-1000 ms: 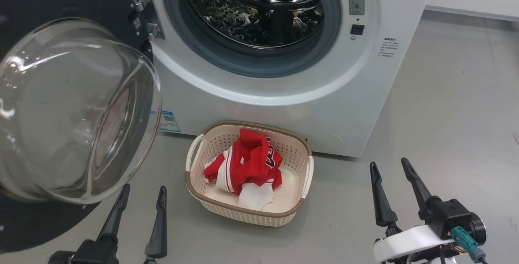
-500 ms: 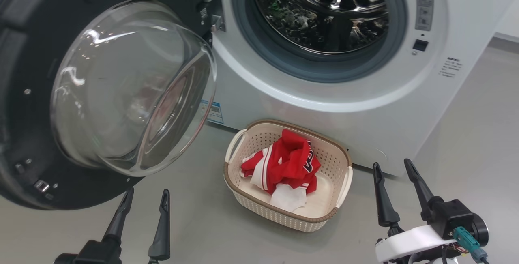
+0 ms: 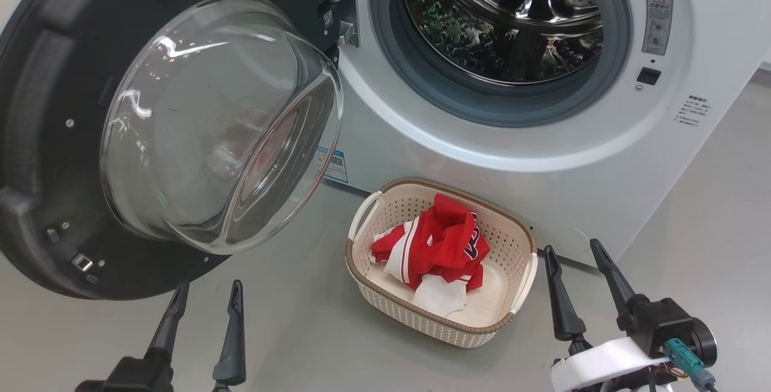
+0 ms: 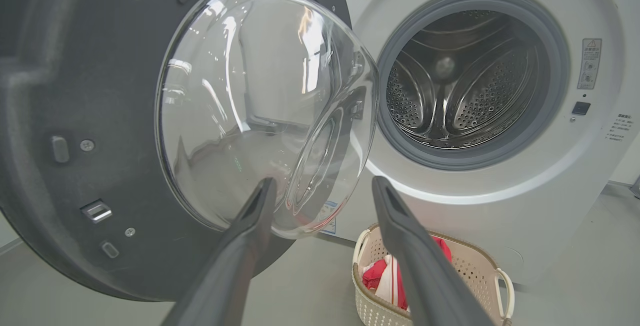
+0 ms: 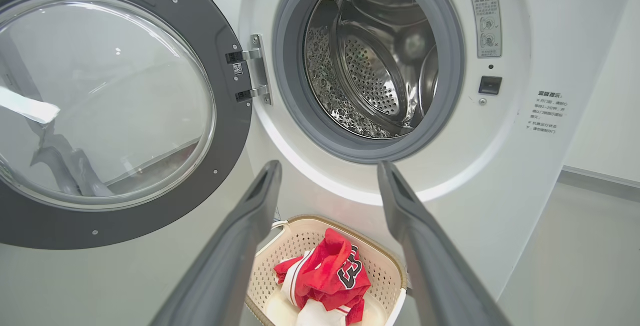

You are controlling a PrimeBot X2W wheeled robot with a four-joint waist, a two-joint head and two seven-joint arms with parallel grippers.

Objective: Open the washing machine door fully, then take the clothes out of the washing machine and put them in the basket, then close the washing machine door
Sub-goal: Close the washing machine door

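Two garments (image 3: 443,241) in basket (image 3: 409,320); washing machine door (image 3: 36,139) wide open

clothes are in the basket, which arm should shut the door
Probably left: the left gripper is beside the open washing machine door, hinged on that side; the right gripper is beyond the basket.

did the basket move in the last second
No. The basket keeps its spot in front of the washing machine; the whole head view shifted, so the camera moved.
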